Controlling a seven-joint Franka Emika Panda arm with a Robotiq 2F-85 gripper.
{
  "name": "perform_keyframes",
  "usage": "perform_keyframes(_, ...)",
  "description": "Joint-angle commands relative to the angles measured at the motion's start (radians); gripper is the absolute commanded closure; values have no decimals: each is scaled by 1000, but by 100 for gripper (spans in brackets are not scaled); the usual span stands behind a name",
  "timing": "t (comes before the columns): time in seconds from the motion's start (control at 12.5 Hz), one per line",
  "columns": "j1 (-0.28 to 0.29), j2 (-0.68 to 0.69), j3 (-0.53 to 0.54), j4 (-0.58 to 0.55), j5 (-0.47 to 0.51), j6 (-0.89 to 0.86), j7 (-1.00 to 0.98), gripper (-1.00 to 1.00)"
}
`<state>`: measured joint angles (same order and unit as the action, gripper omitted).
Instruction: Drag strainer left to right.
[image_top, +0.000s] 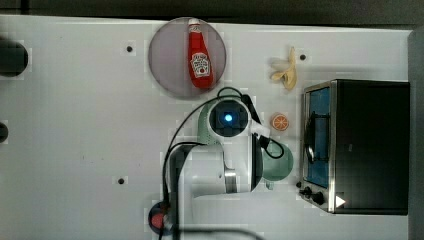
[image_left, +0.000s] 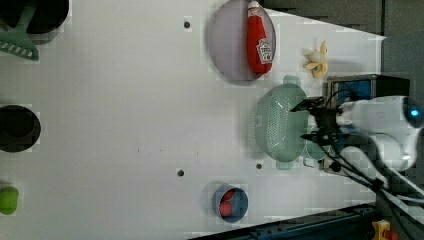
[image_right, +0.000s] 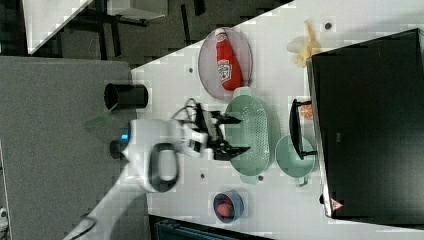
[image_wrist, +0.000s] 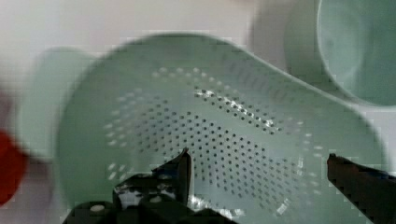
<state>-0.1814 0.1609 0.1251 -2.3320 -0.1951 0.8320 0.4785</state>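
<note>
Hand spread wide, empty, poised above strainer | strainer on table between plate and mug, directly under hand | long axis up-down in right view | likely next: lower onto rim

Robot lab, white pegged table, toaster oven, toy food

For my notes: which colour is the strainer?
Pale mint green strainer, dotted with small holes; clearest in the wrist view.
</note>
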Motion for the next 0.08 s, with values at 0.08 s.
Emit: perform_keyframes(0.08,-21,-213,17,75,126,-192,-175,-100)
